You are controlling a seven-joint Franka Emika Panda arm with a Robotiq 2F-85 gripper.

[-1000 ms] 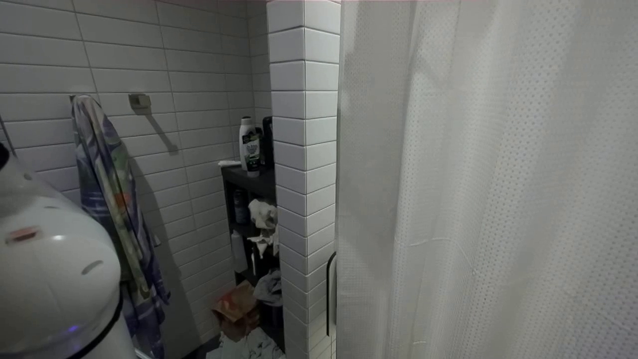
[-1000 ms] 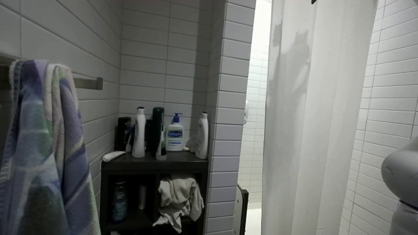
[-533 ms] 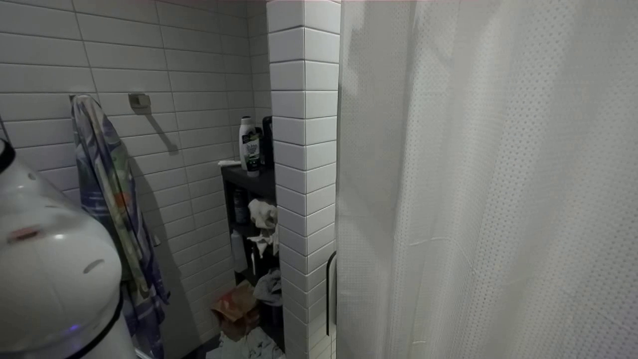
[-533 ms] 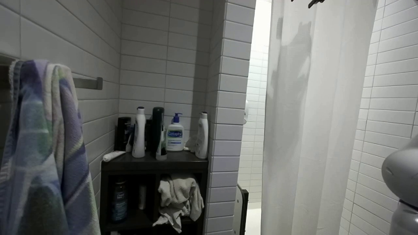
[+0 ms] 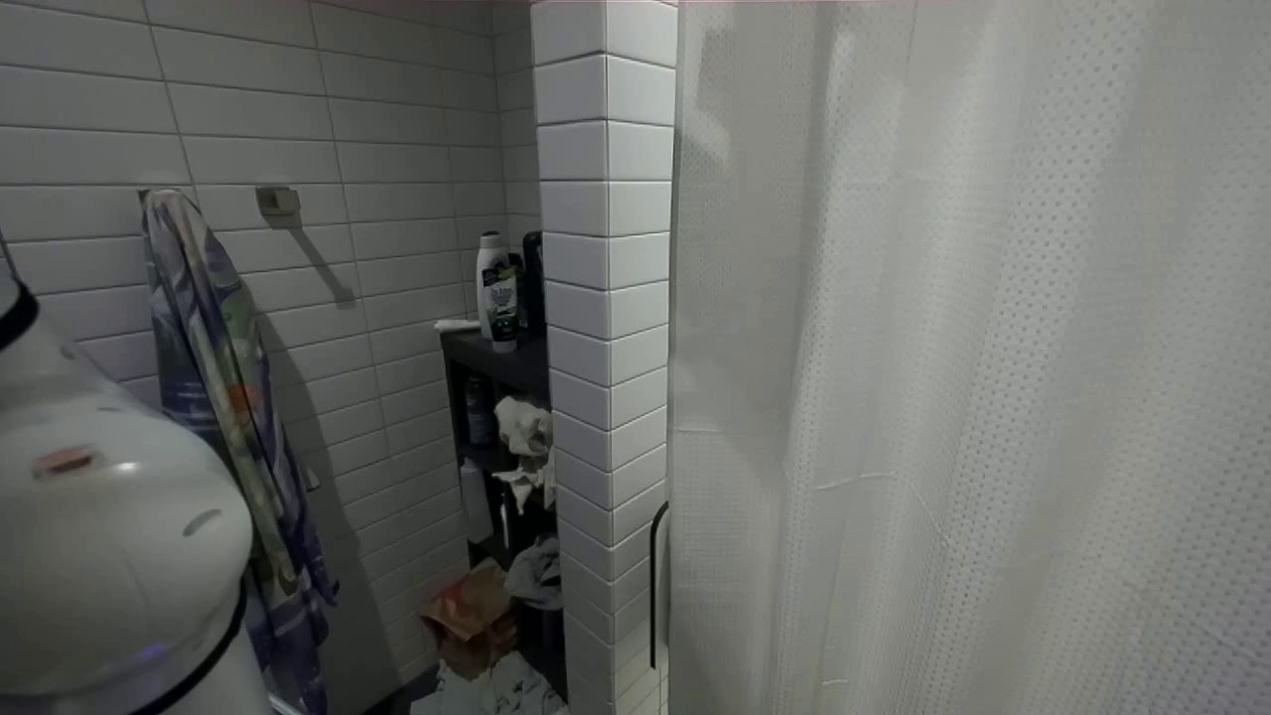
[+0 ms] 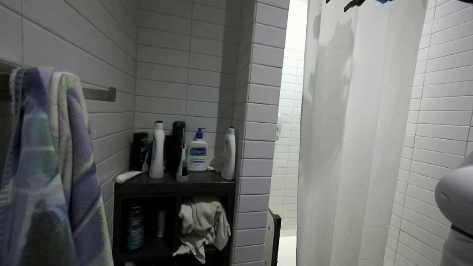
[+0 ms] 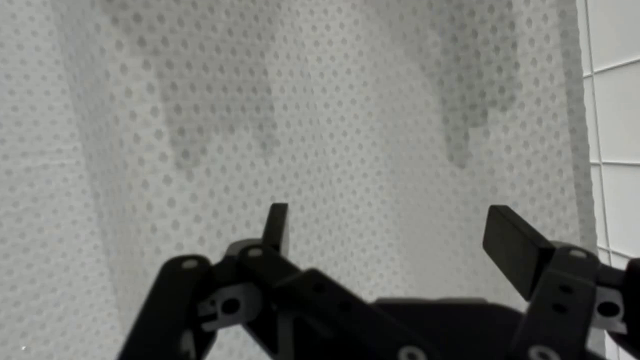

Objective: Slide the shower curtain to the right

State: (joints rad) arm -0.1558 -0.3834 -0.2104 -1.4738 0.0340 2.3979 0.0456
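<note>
The white shower curtain (image 6: 369,155) hung in soft vertical folds beyond the right edge of the dark bench (image 6: 173,190), with a tiled pillar (image 6: 258,129) between the two. A bright strip of tiled wall (image 6: 290,147) showed between pillar and curtain.

In the wrist view the hand (image 7: 387,220) had its two fingers spread wide, with nothing gripped. The dotted cloth of the curtain filled the space behind them; whether the tips touched it could not be told. Soft grey shadows (image 7: 462,100) fell on the cloth above the fingers, and the curtain's edge ran down the right of that view. In an exterior view only dark fingertips (image 6: 354,4) showed at the top, in front of the curtain.

On the bench a white tube (image 6: 128,176) lay at the front left corner. A black bottle (image 6: 139,151) stood near the left edge, a pump bottle (image 6: 198,155) with a blue head farther right, and a white bottle (image 6: 229,155) by the right edge, just beside the pillar. Below the front edge, pale cloths (image 6: 207,218) spilled from the right compartment. Left of the bench hung a patterned towel (image 6: 55,155). In an exterior view the robot's white arm (image 5: 129,516) stood partly in front of the towel.
</note>
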